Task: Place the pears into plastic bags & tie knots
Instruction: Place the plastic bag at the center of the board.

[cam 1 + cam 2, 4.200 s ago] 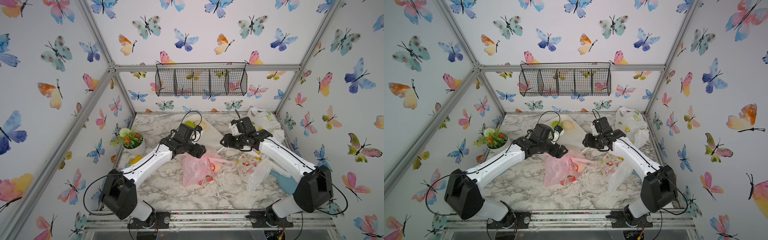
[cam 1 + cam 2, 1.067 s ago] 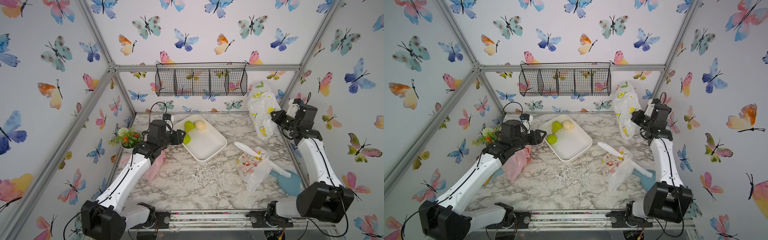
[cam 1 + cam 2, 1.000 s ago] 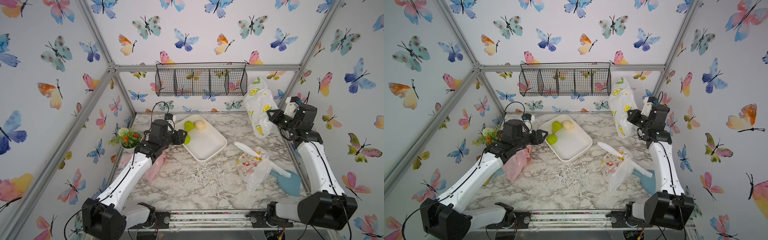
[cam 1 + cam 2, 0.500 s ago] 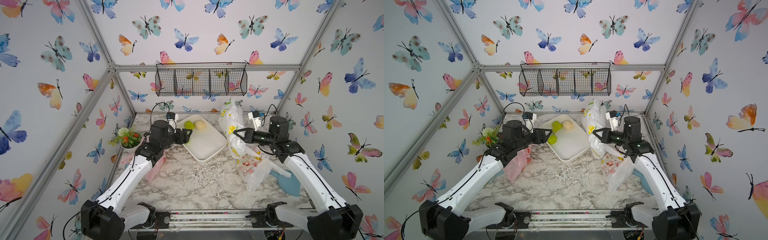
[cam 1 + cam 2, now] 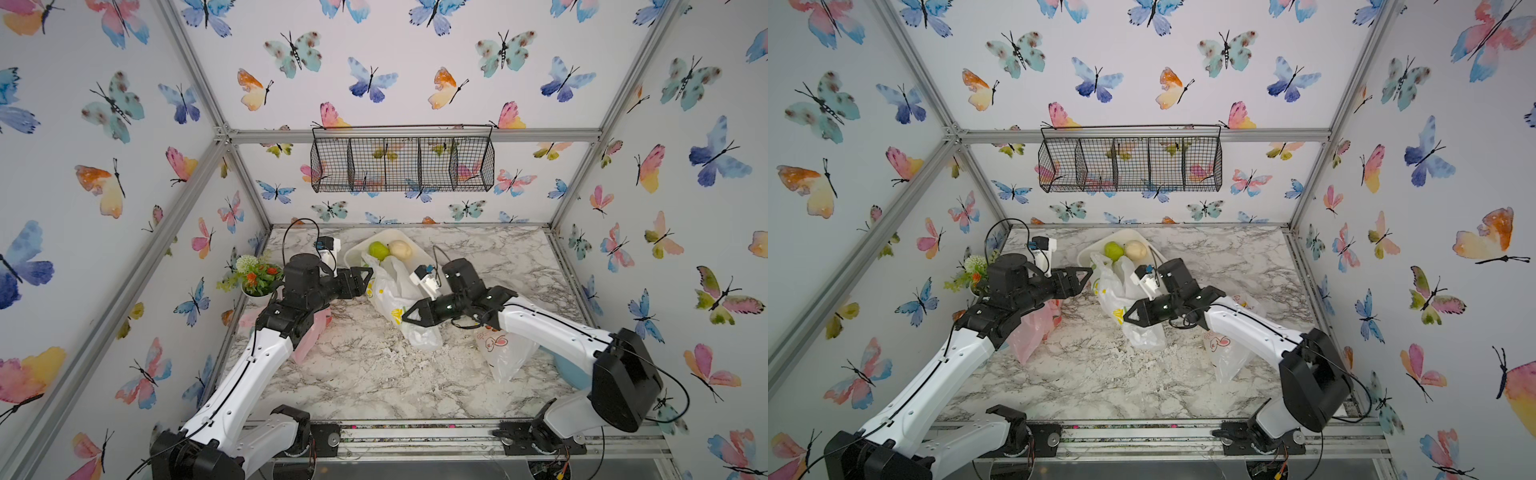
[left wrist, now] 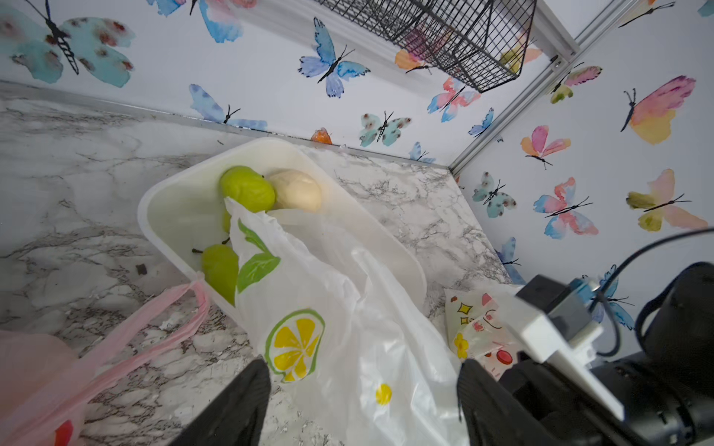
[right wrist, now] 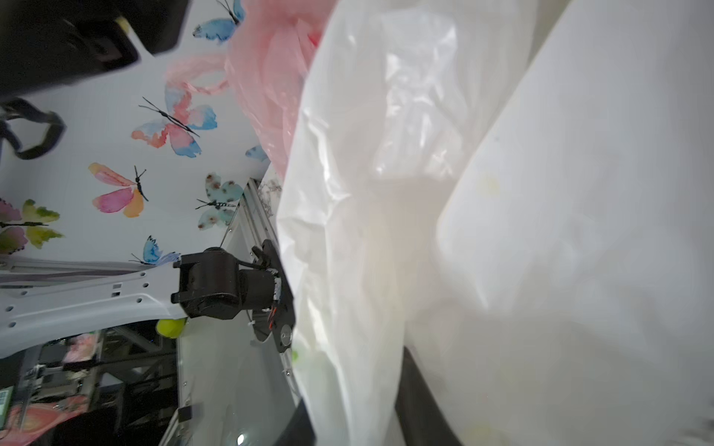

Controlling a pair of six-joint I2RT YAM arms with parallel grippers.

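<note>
The white lemon-print plastic bag (image 5: 390,295) (image 5: 1117,291) lies slumped on the marble between my two grippers, its top draped over the white tray (image 5: 353,257). A green pear (image 5: 378,250) and a cream pear (image 5: 400,249) sit in the tray. The left wrist view shows another green pear (image 6: 221,270) at the tray's near wall. My left gripper (image 5: 361,282) (image 6: 359,390) is open, just short of the bag. My right gripper (image 5: 409,316) (image 7: 359,409) is open, with loose bag film between its fingers. The pink bag (image 5: 311,336) lies under my left arm. The doodle bag (image 5: 503,349) lies under my right arm.
A small flower pot (image 5: 255,278) stands by the left wall behind my left wrist. A black wire basket (image 5: 401,164) hangs on the back wall above the table. A blue object (image 5: 569,370) lies by the right wall under my right arm.
My right gripper brought the lemon bag across from the back right to the tray, then parted its jaws. My left gripper swung right toward the bag and closed a little.
</note>
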